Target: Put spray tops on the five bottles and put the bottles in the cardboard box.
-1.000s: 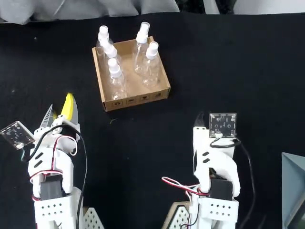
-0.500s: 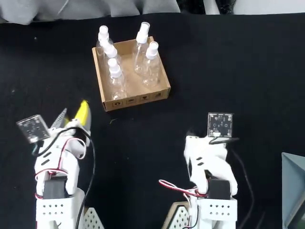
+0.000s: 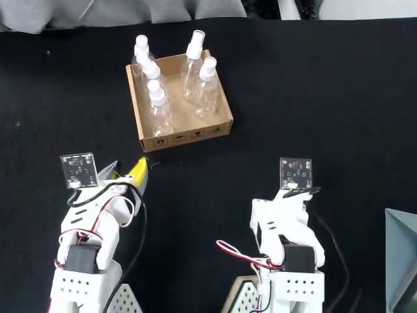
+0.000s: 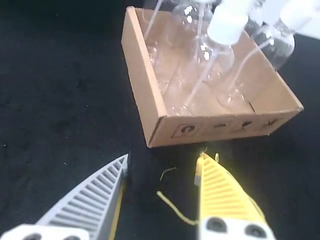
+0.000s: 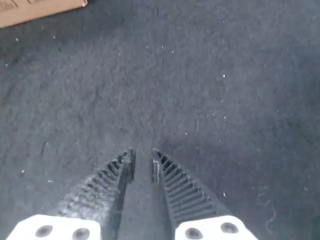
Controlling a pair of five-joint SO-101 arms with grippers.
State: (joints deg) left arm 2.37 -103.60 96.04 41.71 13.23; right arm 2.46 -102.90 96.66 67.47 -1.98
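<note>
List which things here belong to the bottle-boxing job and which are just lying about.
Job: cardboard box; five spray bottles, tops on, standing in it; left gripper; right gripper.
Lying about: yellow thread on the black cloth; grey object at the edge; grey fabric behind.

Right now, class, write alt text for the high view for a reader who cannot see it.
Five clear bottles with white spray tops stand in an open cardboard box on a black table. In front of it, two white arms sit side by side, the left gripper open and pointing toward the box.
</note>
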